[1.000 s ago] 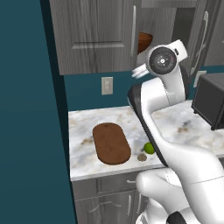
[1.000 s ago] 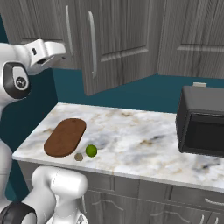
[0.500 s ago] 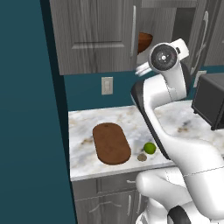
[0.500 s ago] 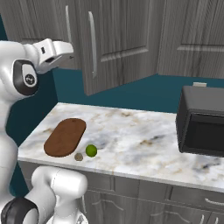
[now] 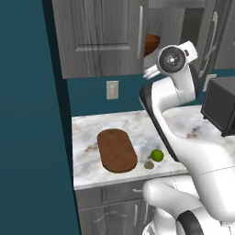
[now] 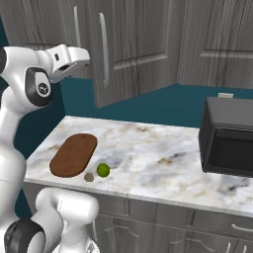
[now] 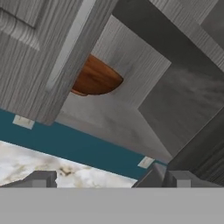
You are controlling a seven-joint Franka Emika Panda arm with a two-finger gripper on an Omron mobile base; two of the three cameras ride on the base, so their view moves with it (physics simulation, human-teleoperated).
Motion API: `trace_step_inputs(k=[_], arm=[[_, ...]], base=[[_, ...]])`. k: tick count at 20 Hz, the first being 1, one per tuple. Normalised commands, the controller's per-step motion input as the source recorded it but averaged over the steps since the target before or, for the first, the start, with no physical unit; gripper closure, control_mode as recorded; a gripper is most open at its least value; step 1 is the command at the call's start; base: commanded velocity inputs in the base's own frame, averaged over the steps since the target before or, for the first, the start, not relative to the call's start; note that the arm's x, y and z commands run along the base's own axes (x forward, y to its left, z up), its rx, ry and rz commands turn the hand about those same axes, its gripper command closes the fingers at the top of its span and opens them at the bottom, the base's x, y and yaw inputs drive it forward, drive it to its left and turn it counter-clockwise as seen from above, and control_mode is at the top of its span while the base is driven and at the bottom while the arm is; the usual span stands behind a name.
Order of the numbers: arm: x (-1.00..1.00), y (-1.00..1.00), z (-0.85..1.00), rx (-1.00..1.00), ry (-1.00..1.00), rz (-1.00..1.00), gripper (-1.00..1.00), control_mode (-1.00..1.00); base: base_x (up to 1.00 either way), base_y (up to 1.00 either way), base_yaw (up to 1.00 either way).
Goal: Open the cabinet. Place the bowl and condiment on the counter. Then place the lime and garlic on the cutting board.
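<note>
Fingers (image 7: 103, 177) apart, short of open cabinet (image 7: 39, 52) door edge, bowl (image 7: 94, 78) inside.

Even flat rendered light, soft faint shadows, coarse slightly blurred textures

Brown bowl (image 7: 94, 78) inside open cabinet (image 7: 131, 57)

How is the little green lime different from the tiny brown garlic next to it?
The small round bright green lime is glossy green, while the tiny tan-brown garlic bulb is dull brown. The lime is clearly bigger than the garlic. The garlic lies nearer the counter's front edge, the lime just behind it. Both are roundish and rest on the white marble-patterned counter, beside the dark brown oval wooden cutting board, not on it.
</note>
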Motion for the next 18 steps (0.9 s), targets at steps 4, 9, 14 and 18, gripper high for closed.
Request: trace_step_inputs(k=[4,9,14,18], arm=[[0.11,-0.15,-0.03,0.0,0.03,0.0,-1.0,-1.0],[0.0,-0.36,0.0,0.0,0.07,-0.02,-1.0,-1.0],[0.0,-0.6,0.0,0.0,0.06,-0.02,-1.0,-1.0],[0.0,-0.65,0.0,0.0,0.0,-0.01,-1.0,-1.0]], base=[[0.0,0.0,0.0],[0.0,0.0,0.0],[0.0,0.0,0.0],[0.0,0.0,0.0]])
